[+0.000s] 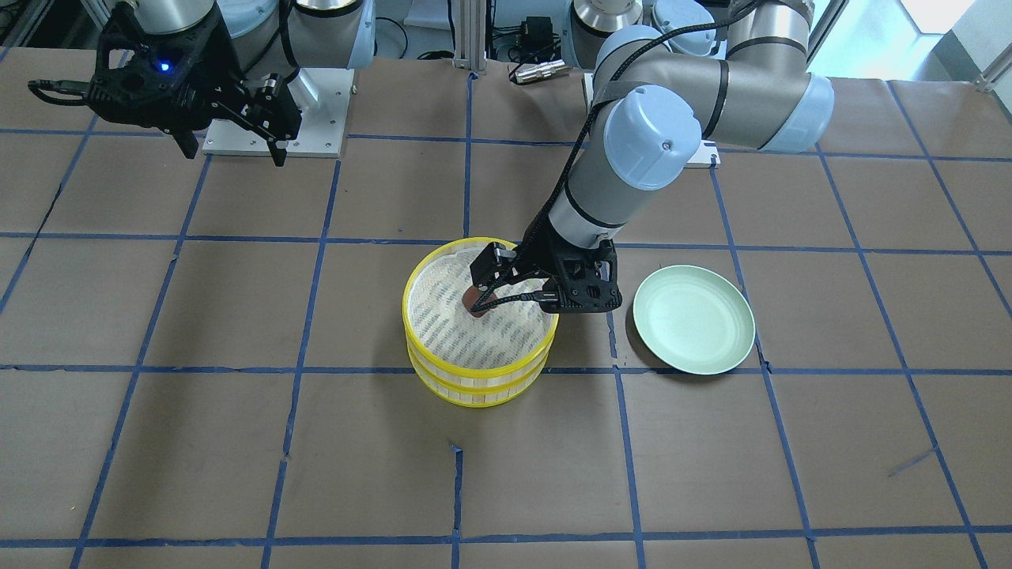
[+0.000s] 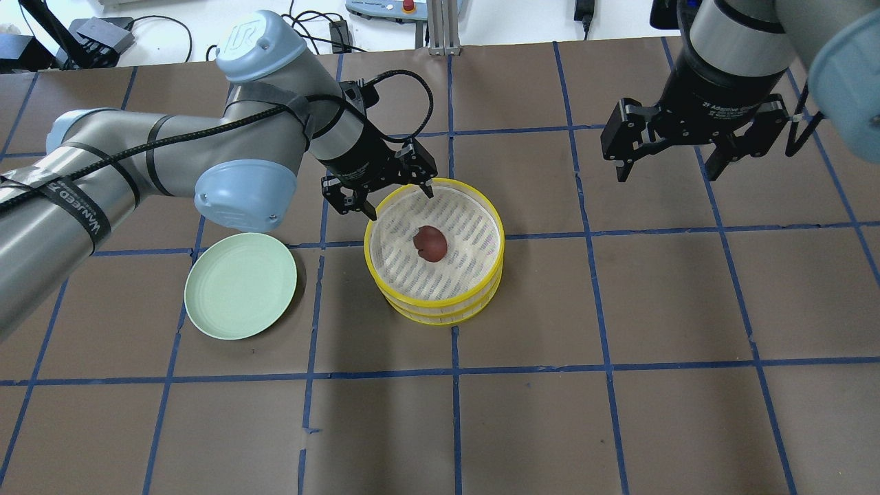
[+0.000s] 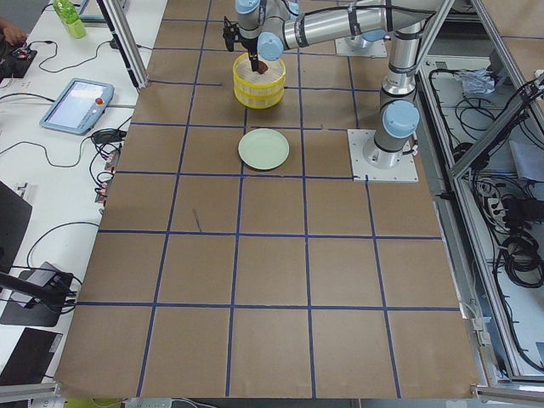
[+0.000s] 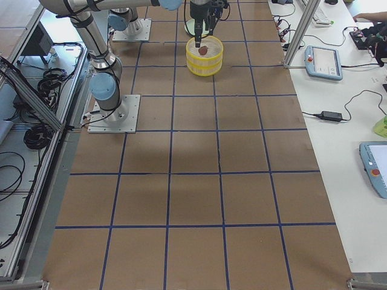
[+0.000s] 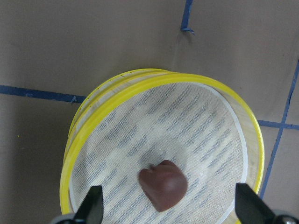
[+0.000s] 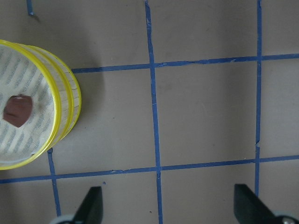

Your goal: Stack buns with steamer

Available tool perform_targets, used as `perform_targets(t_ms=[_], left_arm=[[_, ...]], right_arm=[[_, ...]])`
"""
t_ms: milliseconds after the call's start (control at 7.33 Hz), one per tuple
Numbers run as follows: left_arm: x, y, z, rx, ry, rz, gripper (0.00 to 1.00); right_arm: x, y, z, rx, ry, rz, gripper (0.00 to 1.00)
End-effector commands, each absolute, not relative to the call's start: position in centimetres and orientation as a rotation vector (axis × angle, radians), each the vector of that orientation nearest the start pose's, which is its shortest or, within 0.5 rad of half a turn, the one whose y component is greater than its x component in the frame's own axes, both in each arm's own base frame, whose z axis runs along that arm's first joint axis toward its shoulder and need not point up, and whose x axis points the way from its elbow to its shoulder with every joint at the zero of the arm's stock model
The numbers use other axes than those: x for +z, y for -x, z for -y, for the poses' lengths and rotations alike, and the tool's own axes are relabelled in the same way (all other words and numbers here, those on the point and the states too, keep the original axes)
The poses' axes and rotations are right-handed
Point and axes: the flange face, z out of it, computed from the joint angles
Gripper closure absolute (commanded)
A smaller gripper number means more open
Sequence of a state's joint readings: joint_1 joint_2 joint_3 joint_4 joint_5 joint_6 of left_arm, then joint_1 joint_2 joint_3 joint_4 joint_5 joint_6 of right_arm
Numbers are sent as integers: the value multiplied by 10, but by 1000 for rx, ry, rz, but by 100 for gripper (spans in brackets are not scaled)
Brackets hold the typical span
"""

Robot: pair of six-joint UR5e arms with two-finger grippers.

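A dark reddish-brown oval bun [image 2: 430,243] lies on the white mesh inside the top tier of a yellow two-tier steamer [image 2: 481,292]; it also shows in the left wrist view [image 5: 163,185] and the right wrist view [image 6: 17,110]. My left gripper [image 2: 397,200] is open and empty, just above the steamer's rim, apart from the bun. My right gripper [image 2: 670,167] is open and empty, high over the table to the right of the steamer. The white bun is not in view. The pale green plate [image 2: 240,285] is empty.
The steamer [image 1: 478,379] stands mid-table on brown paper marked with blue tape lines. The plate [image 1: 693,319] lies flat beside it, under the left arm's side. Tablets and cables lie on side benches off the table.
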State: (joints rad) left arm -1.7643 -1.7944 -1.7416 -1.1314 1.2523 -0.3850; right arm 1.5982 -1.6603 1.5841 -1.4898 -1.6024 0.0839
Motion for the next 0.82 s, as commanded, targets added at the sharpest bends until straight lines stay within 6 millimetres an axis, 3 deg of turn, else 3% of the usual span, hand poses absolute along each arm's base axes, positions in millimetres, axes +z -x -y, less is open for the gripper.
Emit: perform_targets(t_ms=[0, 136, 273, 409, 545, 682], left_arm=[[352, 279, 516, 0, 140, -3444, 0], [358, 234, 535, -105, -27, -3333, 0], [369, 190, 546, -79, -162, -3289, 0], [397, 165, 548, -22, -322, -3253, 0], [441, 137, 543, 37, -352, -3159, 0], [479, 129, 534, 45, -337, -3127, 0]], right_arm=[[518, -144, 447, -2, -83, -3162, 0], [517, -145, 446, 5, -73, -3164, 0], [517, -145, 446, 6, -70, -3161, 0], [517, -146, 445, 8, -65, -3161, 0], [518, -146, 444, 8, -65, -3161, 0], [518, -146, 444, 5, -65, -3163, 0]])
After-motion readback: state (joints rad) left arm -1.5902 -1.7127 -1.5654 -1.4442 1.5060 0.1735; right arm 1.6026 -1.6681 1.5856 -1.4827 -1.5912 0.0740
